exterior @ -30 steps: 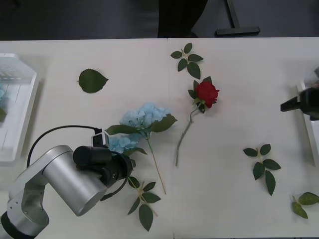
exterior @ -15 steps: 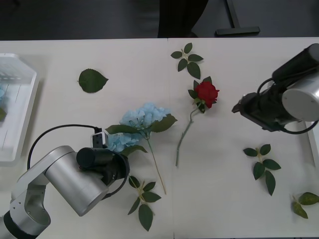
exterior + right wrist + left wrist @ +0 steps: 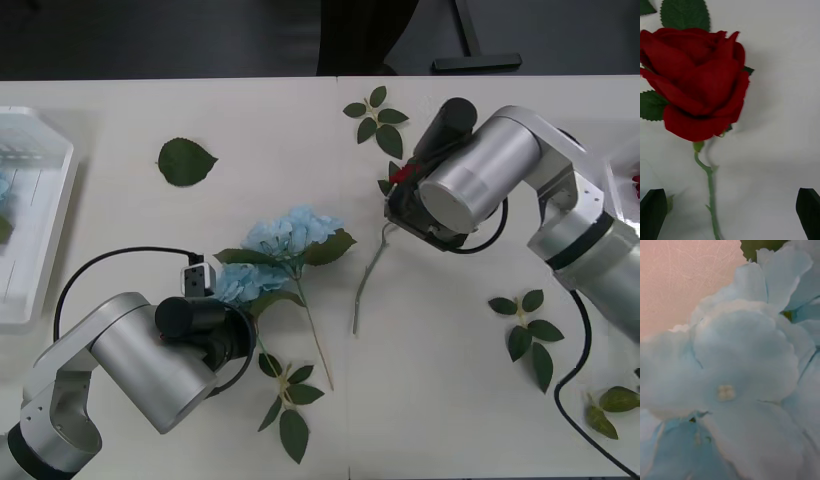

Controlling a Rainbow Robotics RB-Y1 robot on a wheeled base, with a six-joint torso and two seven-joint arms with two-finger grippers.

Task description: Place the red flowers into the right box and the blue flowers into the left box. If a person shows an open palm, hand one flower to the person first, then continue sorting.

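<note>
Two blue flowers (image 3: 285, 240) lie near the middle of the tabletop (image 3: 460, 330). The left gripper (image 3: 225, 300) sits right over the lower blue head; whether it is spread or closed cannot be told. Just beside the blue flowers lies a red flower (image 3: 696, 80), its stem (image 3: 368, 278) on the tabletop, with the right gripper (image 3: 730, 212) spread wide above it, fingers (image 3: 653, 210) either side of the stem.

Red rose (image 3: 696, 82), pale blue hydrangea (image 3: 290, 235)
</note>
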